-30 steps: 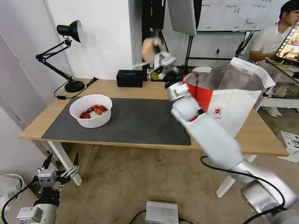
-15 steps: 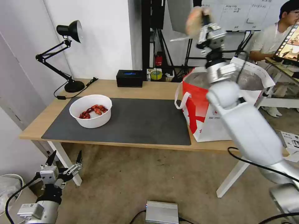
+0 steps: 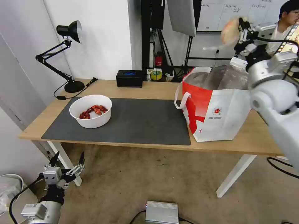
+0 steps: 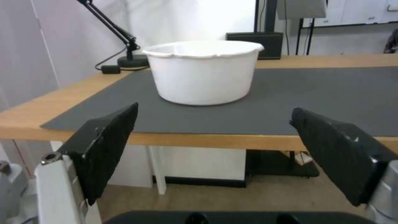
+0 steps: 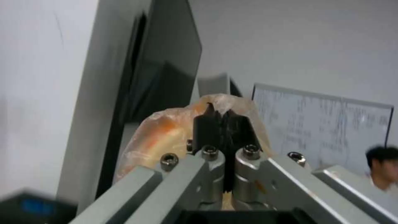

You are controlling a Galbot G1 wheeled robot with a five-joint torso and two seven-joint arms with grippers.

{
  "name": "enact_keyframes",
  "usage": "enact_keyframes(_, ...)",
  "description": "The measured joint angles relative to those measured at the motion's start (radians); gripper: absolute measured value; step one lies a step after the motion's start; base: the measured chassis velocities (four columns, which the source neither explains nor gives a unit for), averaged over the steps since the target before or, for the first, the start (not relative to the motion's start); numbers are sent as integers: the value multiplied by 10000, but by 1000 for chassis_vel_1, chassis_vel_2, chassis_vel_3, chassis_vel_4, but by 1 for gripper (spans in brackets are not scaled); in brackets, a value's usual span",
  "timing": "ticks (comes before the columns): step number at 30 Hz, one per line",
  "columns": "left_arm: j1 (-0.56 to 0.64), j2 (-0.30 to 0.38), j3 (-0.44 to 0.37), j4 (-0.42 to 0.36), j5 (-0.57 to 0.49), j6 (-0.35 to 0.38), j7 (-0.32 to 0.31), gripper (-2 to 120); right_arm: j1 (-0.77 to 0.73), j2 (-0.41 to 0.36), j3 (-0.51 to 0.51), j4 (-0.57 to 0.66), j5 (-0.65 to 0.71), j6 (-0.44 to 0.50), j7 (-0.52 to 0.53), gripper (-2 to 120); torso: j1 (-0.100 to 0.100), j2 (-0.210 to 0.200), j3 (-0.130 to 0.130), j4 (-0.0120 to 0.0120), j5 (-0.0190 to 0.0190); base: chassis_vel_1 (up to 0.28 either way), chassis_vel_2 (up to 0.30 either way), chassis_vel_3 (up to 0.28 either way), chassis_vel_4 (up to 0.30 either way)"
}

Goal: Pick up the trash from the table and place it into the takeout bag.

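Since the earlier frames, the right gripper [image 3: 240, 27] has been swung from the frame's centre top to the upper right, high above the takeout bag [image 3: 218, 112], with the beige plastic-wrapped lump [image 3: 230, 29] clamped between its closed fingers [image 5: 224, 124]. That bag is seen at centre right on the table [image 3: 149, 88]. On the dark grey mat [image 3: 140, 119], left of centre, the white bowl of red shells [image 3: 91, 110] is seen. At lower left, the left gripper [image 3: 64, 166] is held spread wide slightly above table height.
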Motion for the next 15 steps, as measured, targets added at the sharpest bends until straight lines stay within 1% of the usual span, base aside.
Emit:
enact_keyframes(2, -14, -25, 67, 19, 27, -10, 4, 100, -372, -269, 262, 243, 353, -533, 5, 0, 0, 0, 0, 0, 0, 0, 0, 0, 0)
enact_keyframes(4, -15, -48, 90, 25, 45, -17, 6, 100, -669, -476, 458, 409, 530, -893, 9, 0, 1, 0, 0, 2, -1, 0, 0, 0, 0)
enact_keyframes(5, -15, -48, 90, 25, 45, -17, 6, 100, -669, -476, 458, 409, 530, -893, 9, 0, 1, 0, 0, 2, -1, 0, 0, 0, 0)
enact_keyframes(8, 20, -70, 93, 27, 50, -38, 13, 100, -1188, -838, 803, 713, 1146, -1596, -1, 0, 0, 0, 0, 1, 0, 0, 0, 0, 0)
enact_keyframes(9, 20, -70, 93, 27, 50, -38, 13, 100, -1188, -838, 803, 713, 1146, -1596, -1, 0, 0, 0, 0, 1, 0, 0, 0, 0, 0)
enact_keyframes(11, 37, -81, 93, 31, 51, -58, 17, 100, -1437, -1005, 1001, 864, 1406, -2083, 73, 0, 0, 0, 0, 1, -1, 0, 0, 0, 0)
enact_keyframes(12, 37, -81, 93, 31, 51, -58, 17, 100, -1437, -1005, 1001, 864, 1406, -2083, 73, 0, 0, 0, 0, 1, -1, 0, 0, 0, 0)
enact_keyframes(15, 47, -111, 140, 32, 62, -81, 22, 100, -1553, -1050, 1093, 923, 1612, -2874, 391, 0, 1, 0, 1, 2, -1, 0, 0, 0, 0)
